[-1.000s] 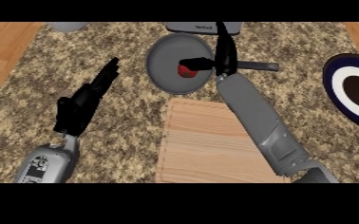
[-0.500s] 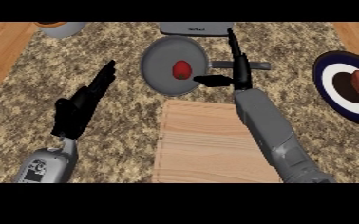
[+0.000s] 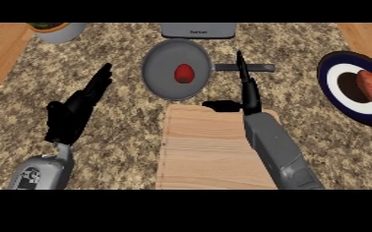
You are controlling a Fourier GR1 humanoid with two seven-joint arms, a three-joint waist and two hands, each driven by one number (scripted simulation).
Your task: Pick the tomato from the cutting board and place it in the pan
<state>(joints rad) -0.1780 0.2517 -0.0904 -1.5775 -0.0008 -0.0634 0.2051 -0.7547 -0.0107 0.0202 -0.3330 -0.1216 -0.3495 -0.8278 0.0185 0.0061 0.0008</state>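
Tomato [image 3: 184,73] lies inside the grey pan [image 3: 158,78], near its middle, touching nothing but the pan floor. Pan sits on the speckled table [image 3: 123,128] just beyond the far edge of the cutting board [image 3: 207,152]; its dark handle [image 3: 263,68] points right.

Right forearm enters from the lower edge and runs up across the board's right side. Right robot hand [image 3: 249,91] is open: fingers straight, pointing away from the robot and reaching up to the pan handle, thumb stuck out leftward over the board's far edge. It holds nothing and is apart from the tomato, right of the pan's bowl.

Left forearm enters at lower left. Left robot hand [image 3: 76,110] is open too, fingers straight and slanting up-right, resting over the table left of the board, well apart from the pan.

Other items: a dark-rimmed plate [image 3: 335,86] with food at the right edge, a pot [image 3: 58,31] at top left, a grey appliance [image 3: 198,30] behind the pan.
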